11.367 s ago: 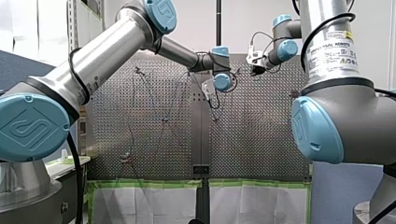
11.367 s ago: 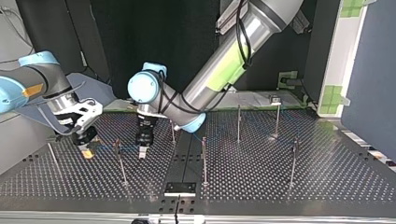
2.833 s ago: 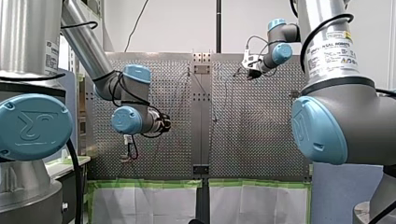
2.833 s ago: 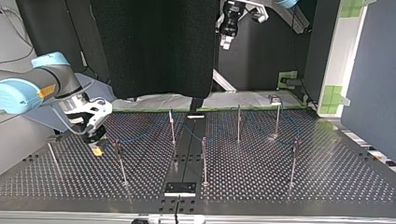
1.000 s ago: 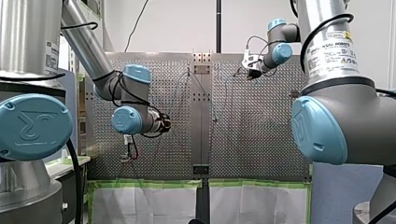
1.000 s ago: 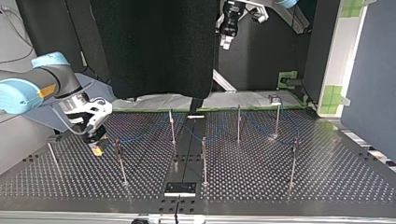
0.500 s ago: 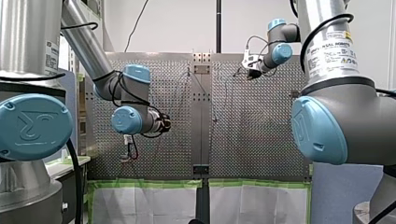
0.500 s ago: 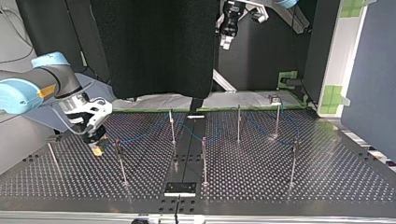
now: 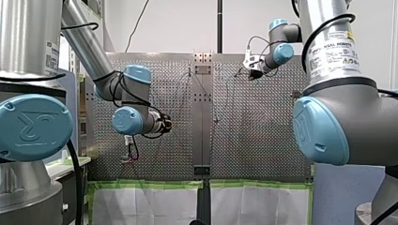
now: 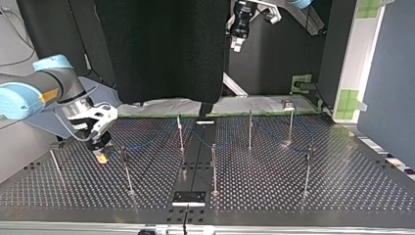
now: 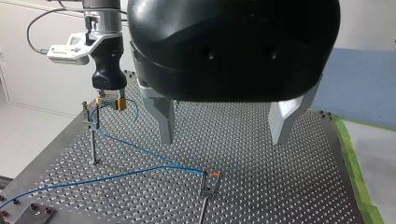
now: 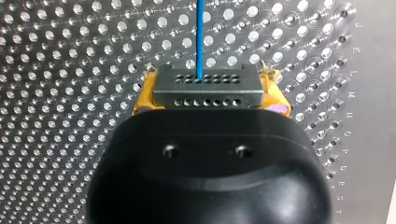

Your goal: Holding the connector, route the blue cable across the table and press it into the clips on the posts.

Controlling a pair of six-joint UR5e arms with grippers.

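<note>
We reckon we're at the tail end of the routing. Our right pincer [image 11: 110, 99] is clamped tight on the connector [image 12: 205, 86], with the yellow pads [image 12: 141, 101] squeezing it from both sides. The blue cable [image 12: 200, 37] comes straight out of the connector's face, ahead of the pincer. In the left wrist view it drops away from that pincer past the post [image 11: 94, 140] just beside it. Then it runs low over the surface [image 11: 280, 186] to a second clip [image 11: 210, 183], more or less below our left pincer [image 11: 220, 139]. That pincer is spread wide, holding nothing, hanging well above the surface.

We can't tell if the cable is actually seated in the last clip [image 11: 86, 115], the one on the post next to the right pincer; it's too small to see. If it isn't, the next move is a short push of the held end into that clip. That needs the line kept taut without yanking it out of the clips already done. If it is, only letting go is left.

About eleven seconds back, the left arm was stretched right across, its pincer down low just beside the right one. Now it's pulled back and up. The right pincer has barely budged, and over the last few seconds nothing has moved at all.
</note>
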